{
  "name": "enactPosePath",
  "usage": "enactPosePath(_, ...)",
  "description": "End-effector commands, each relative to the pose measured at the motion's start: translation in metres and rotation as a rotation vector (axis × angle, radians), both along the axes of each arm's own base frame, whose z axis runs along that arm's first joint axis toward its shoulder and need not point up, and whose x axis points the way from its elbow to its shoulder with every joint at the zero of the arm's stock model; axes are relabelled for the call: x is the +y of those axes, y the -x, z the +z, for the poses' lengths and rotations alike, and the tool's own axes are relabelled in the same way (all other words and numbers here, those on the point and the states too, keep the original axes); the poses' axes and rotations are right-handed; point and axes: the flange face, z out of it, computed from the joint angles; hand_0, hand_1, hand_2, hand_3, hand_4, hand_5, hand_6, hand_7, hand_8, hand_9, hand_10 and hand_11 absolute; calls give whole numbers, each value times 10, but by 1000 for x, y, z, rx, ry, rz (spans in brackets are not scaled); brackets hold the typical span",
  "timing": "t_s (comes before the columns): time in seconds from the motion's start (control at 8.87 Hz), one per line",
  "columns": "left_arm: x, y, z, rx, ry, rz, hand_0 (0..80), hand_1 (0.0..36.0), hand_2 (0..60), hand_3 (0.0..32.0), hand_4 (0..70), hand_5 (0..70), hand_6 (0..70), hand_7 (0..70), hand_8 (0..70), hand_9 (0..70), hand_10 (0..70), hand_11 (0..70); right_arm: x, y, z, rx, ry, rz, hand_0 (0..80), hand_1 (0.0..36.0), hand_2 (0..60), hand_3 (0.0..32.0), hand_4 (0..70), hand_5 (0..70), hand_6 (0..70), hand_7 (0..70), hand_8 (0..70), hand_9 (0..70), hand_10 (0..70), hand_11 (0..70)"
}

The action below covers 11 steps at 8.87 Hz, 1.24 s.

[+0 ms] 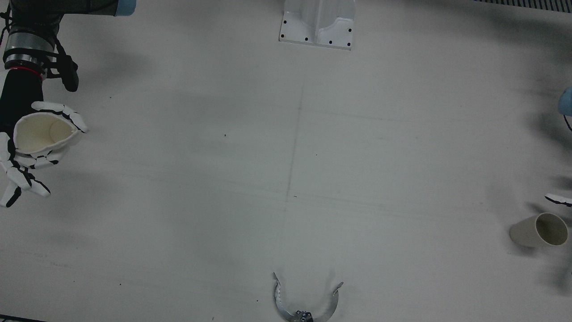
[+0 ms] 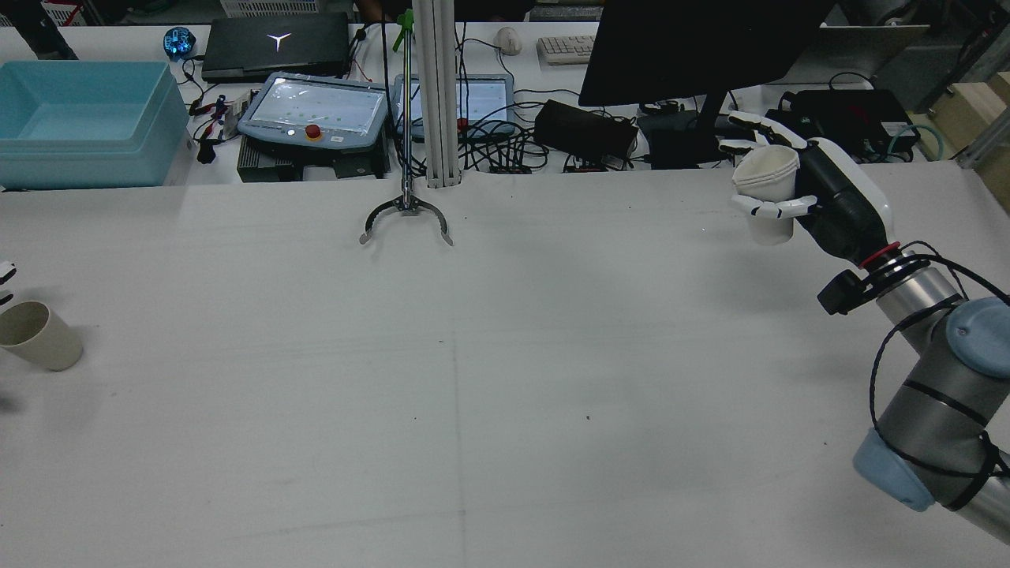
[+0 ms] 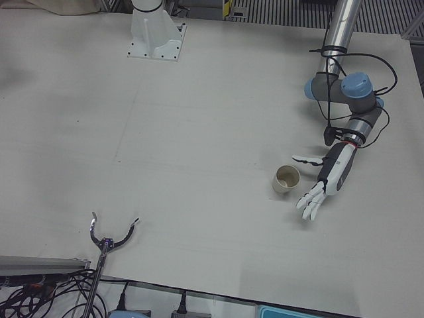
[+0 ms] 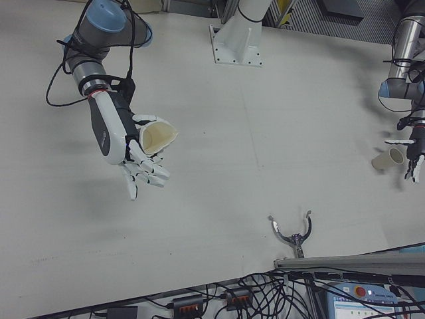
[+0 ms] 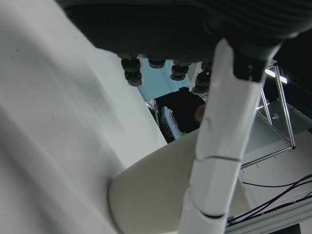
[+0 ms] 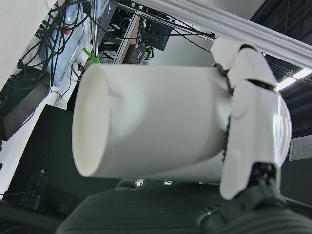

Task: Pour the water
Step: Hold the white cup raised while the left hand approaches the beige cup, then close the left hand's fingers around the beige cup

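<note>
My right hand [image 2: 836, 201] is shut on a white paper cup [image 2: 765, 189] and holds it roughly upright above the table's far right part in the rear view. The cup's rim is squeezed slightly out of round in the front view [image 1: 42, 132], and the cup also fills the right hand view [image 6: 146, 122]. A beige cup [image 3: 285, 179] stands on the table at the robot's left edge and also shows in the rear view [image 2: 35, 335]. My left hand [image 3: 328, 175] is open beside it, fingers stretched out, thumb behind the cup. One of its fingers [image 5: 219, 146] crosses the cup [image 5: 156, 195] in the left hand view.
A metal claw tool [image 1: 306, 304] on a post stands at the table's operator-side edge. The white pedestal [image 1: 317, 24] is at the robot side. Beyond the table are a blue bin [image 2: 79, 122], a teach pendant [image 2: 316, 110], a monitor [image 2: 694, 47] and cables.
</note>
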Motion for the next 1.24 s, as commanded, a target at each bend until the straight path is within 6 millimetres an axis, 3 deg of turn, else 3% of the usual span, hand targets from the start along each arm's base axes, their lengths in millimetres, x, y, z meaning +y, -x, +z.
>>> enactPosePath(0.0, -4, -15, 0, -3, 3, 22, 800, 206, 0, 0, 237, 0, 67, 42, 3, 0, 62, 124, -1, -8, 0, -4, 1, 11, 624, 277, 251, 0, 73, 175, 610, 482, 215, 187, 0, 0)
enactPosePath(0.34, -1, -24, 3, -4, 12, 30, 800, 200, 0, 0, 273, 0, 67, 40, 3, 0, 61, 122, -2, -8, 0, -5, 0, 13, 619, 275, 247, 0, 65, 174, 605, 477, 214, 185, 0, 0)
enactPosePath(0.56, -3, -27, 1, -3, 11, 33, 800, 227, 0, 0, 285, 0, 70, 44, 4, 0, 63, 127, -2, -9, 1, -4, 1, 14, 620, 274, 245, 0, 70, 174, 608, 489, 213, 187, 0, 0)
enactPosePath(0.9, -12, -34, -7, 2, 8, 37, 800, 213, 0, 0, 349, 0, 75, 51, 5, 0, 68, 131, -2, -9, 2, -1, 3, 15, 614, 271, 241, 0, 59, 173, 601, 481, 216, 190, 0, 0)
enactPosePath(1.01, -13, -34, -8, 0, 10, 35, 800, 202, 0, 0, 373, 35, 74, 51, 4, 0, 71, 133, -2, -9, 3, 0, 4, 15, 616, 271, 242, 0, 60, 173, 602, 482, 216, 189, 0, 0)
enactPosePath(1.13, -15, -35, -9, 0, 11, 35, 800, 214, 0, 0, 374, 89, 76, 56, 5, 0, 74, 139, -2, -9, 4, 1, 6, 15, 615, 271, 242, 0, 58, 173, 601, 479, 214, 187, 0, 0)
